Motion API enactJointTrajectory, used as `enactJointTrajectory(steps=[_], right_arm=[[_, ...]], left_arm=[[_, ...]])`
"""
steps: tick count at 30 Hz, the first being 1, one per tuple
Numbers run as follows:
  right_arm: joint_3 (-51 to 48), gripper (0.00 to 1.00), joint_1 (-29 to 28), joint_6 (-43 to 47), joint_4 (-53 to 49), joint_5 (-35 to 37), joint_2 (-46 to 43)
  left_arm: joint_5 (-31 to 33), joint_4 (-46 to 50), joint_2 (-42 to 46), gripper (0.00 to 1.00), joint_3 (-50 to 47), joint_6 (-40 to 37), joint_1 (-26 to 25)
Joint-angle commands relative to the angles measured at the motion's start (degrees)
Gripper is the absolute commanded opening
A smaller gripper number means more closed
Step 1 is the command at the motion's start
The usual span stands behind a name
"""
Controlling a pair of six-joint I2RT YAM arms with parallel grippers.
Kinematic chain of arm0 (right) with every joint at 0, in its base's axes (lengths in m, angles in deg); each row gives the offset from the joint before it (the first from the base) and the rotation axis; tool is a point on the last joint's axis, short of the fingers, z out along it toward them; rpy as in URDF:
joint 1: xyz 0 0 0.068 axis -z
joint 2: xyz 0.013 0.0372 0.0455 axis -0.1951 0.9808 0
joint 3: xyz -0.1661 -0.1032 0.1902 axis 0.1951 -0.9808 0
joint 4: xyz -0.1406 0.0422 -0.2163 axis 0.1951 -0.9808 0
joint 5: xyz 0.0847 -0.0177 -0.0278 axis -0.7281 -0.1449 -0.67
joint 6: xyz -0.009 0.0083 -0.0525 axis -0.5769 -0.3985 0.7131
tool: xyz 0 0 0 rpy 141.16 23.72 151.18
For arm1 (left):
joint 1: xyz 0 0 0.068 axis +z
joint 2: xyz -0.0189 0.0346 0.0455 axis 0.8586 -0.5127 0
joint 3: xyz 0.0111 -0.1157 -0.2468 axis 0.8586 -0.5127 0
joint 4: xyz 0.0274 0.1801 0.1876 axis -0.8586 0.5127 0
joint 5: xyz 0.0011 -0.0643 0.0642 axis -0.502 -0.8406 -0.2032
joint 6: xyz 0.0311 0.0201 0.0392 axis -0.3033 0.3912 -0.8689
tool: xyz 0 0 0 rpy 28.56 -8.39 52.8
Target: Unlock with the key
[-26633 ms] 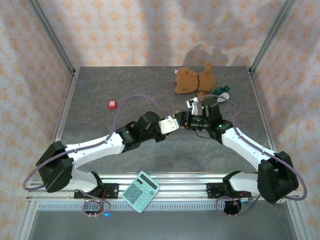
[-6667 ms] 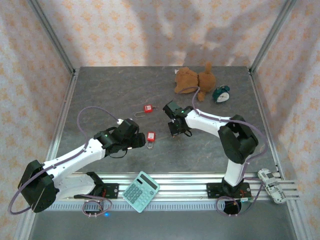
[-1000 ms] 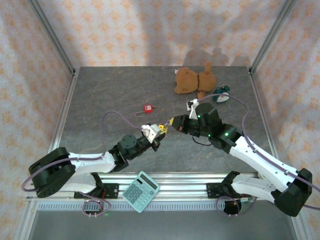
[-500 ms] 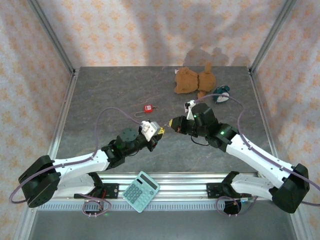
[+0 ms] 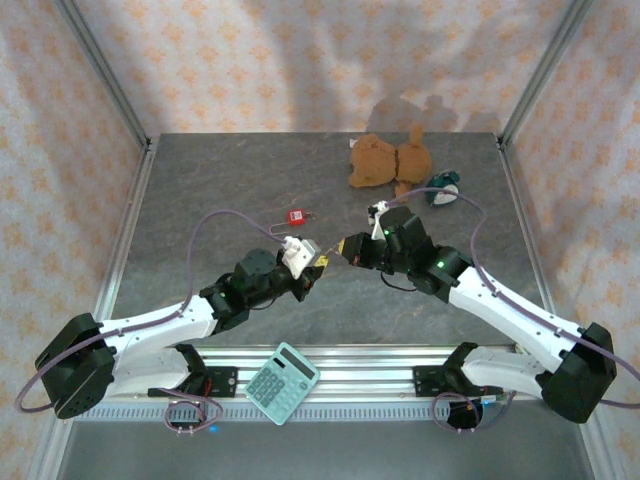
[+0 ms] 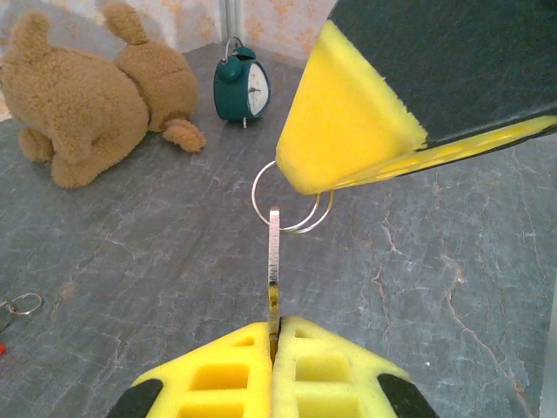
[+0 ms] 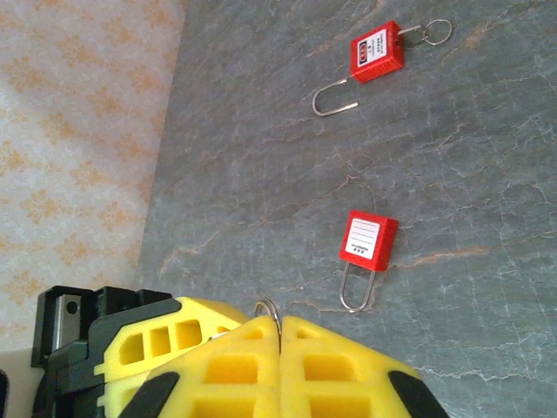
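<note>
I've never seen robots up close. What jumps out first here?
Mid-table, the left end effector pinches a key whose ring the right end effector grips, tip to tip. An open red padlock and a second red padlock lie on the table; a teddy bear sits at the back.

Key point(image 6: 274, 252) end hidden in left claw point(image 6: 274, 338), ring point(image 6: 254, 192) top behind right claw point(image 7: 280, 338)

L gripper point(image 5: 318, 262) facing R gripper point(image 5: 346, 250), close
</note>
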State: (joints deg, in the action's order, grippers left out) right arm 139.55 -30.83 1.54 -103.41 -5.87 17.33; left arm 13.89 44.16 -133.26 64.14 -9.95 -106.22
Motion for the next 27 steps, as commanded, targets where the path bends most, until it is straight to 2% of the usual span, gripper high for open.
enactJointTrajectory(steps=[1,16,27], right_arm=[[-1.08,0.0,0.25,1.12,-1.47,3.13,0.78],[-0.78,0.0,0.25,1.66,-0.55,2.66,1.53],[-0.23,0.09,0.81,3.61,-2.79,4.87,0.23]], left_arm=[[-0.24,-0.69,1.2,0.0,0.97,0.72,0.85],[-2.95,0.6,1.58,0.0,1.66,2.41,1.89],[-4.26,4.06,-0.25,0.0,3.58,4.03,1.96]])
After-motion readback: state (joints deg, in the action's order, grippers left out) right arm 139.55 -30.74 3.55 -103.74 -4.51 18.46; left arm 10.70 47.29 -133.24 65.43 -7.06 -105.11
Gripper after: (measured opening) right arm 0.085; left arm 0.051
